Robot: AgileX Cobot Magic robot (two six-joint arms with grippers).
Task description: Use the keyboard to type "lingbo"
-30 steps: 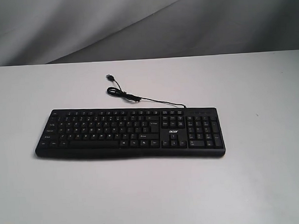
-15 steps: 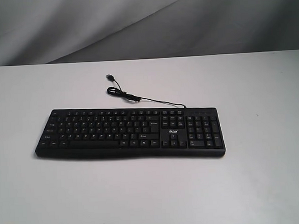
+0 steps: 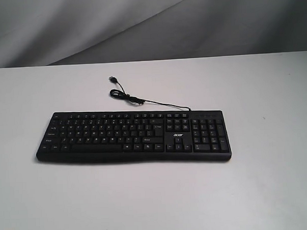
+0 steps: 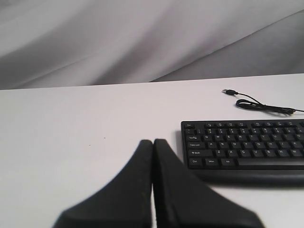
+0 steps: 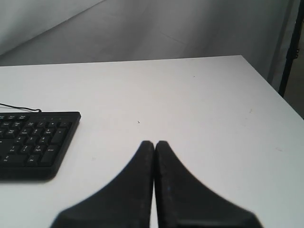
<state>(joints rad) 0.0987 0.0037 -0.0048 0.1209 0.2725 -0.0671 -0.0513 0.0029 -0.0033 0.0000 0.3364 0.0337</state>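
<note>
While the black Acer keyboard lies flat on the white table, neither hand touches it. The left hand, its fingers pressed together and holding nothing, sits off the keyboard's Ctrl-key end. The right hand, likewise closed and empty, sits off its number-pad end. A thin USB cable curls away from the keyboard's back edge, and its plug lies loose.
</note>
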